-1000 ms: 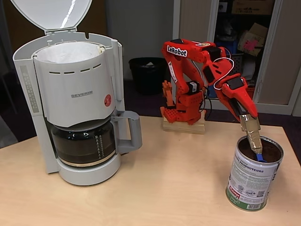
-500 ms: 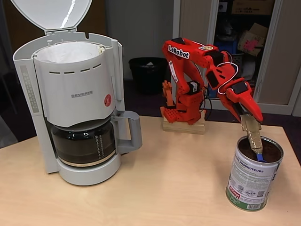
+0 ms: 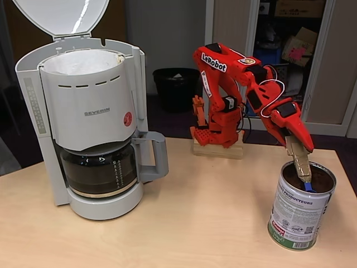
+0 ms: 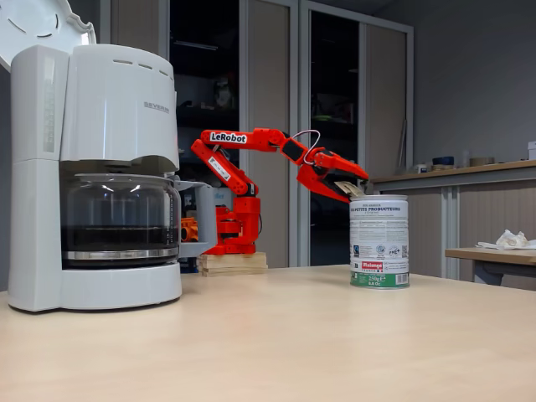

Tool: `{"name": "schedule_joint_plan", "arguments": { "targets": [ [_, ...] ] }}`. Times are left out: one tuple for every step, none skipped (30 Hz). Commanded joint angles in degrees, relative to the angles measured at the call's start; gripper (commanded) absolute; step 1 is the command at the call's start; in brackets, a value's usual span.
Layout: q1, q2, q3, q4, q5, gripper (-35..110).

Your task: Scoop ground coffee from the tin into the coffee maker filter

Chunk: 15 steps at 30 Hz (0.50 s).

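The tin (image 3: 297, 216) stands at the table's front right, open, with dark ground coffee (image 3: 322, 179) inside. My orange arm reaches down from behind it. My gripper (image 3: 302, 165) is at the tin's mouth, partly open beside a blue scoop (image 3: 307, 186) whose end dips into the coffee. From the side, in a fixed view, the gripper (image 4: 356, 190) sits just over the rim of the tin (image 4: 378, 243). The white paper coffee maker filter (image 3: 83, 60) lines the open basket of the SEVERIN machine (image 3: 92, 114) at far left.
The machine's lid (image 3: 61, 17) stands open upward, and a glass carafe (image 3: 100, 170) sits under the basket. My arm's base rests on a wooden block (image 3: 218, 151) at the table's back edge. A black bin (image 3: 175, 86) stands behind the table.
The arm's upper links have shifted a little to the right. The gripper has stayed in the tin's mouth, edging slightly right.
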<state>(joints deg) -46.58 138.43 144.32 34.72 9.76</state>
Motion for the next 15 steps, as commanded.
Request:
{"name": "schedule_joint_plan", "arguments": {
  "targets": [
    [0.70,-0.70,-0.88,-1.05,0.88,22],
    [0.88,-1.14,-1.14,-1.32,0.88,22],
    [1.14,-1.67,-1.41,-1.58,0.88,22],
    [1.23,-2.20,-1.76,-1.67,0.88,22],
    [1.41,-2.72,-2.02,-2.02,0.79,22],
    [1.58,-3.16,-2.37,-2.29,0.62,22],
    [1.76,-3.78,-2.72,-2.64,0.35,22],
    [1.85,-4.39,-3.25,-2.72,0.35,21],
    [1.93,-5.01,-3.69,-2.72,0.35,21],
    [1.93,-5.54,-4.22,-2.72,0.35,21],
    [1.93,-5.98,-4.75,-2.72,0.35,21],
    [1.93,-6.33,-5.10,-2.72,0.44,21],
    [1.93,-6.50,-5.45,-2.64,0.62,20],
    [1.93,-6.68,-5.62,-2.55,0.88,20],
    [1.85,-6.77,-5.89,-2.55,1.05,19]
  ]
}}
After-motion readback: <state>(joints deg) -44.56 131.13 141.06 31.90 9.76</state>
